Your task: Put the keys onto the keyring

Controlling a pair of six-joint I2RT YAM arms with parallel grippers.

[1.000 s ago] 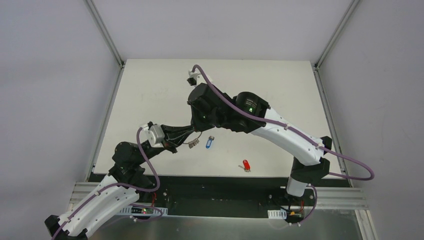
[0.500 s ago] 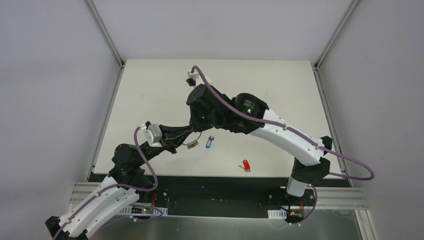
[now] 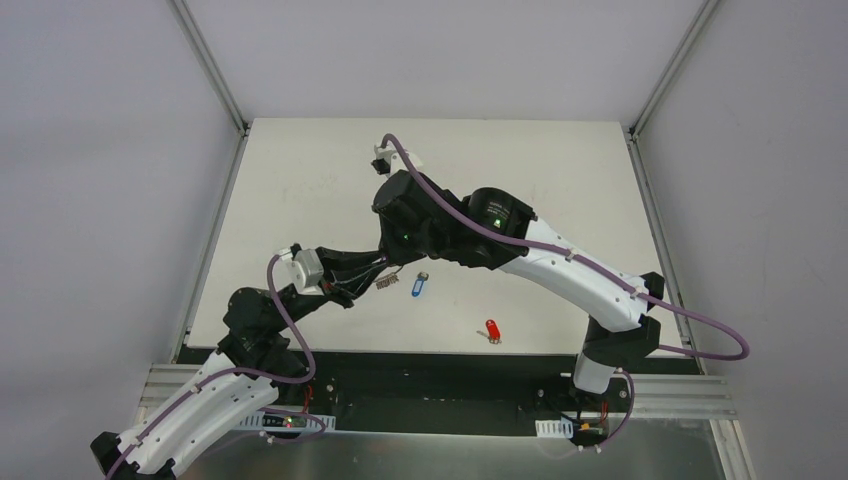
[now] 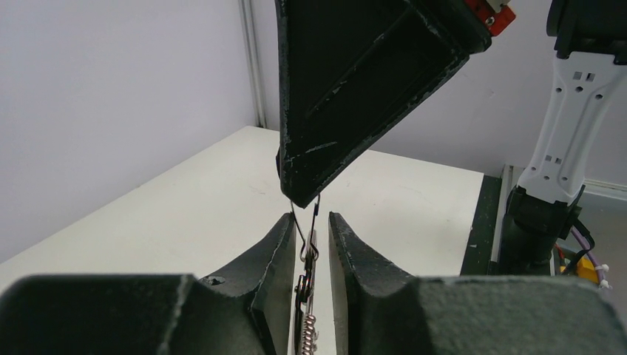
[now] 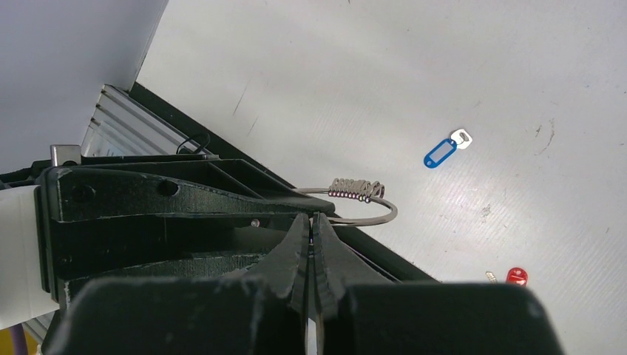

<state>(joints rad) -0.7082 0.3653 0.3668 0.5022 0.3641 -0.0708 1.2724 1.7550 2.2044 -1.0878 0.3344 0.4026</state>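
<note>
My right gripper (image 5: 310, 219) pinches the thin silver metal keyring (image 5: 356, 188) aloft, my left gripper's (image 4: 311, 217) clamp I cannot tell, so opposing pulls may wrench it loose, with the blue-headed silver key (image 5: 441, 153) and red-headed silver key (image 5: 517, 276) lying rightward.

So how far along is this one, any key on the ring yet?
Done: the keyring is off the table, pinched by the right end effector. In hand: only the ring; no key is being held. Still to do: both the blue key and the red key lie loose on the table, so neither is threaded.
</note>
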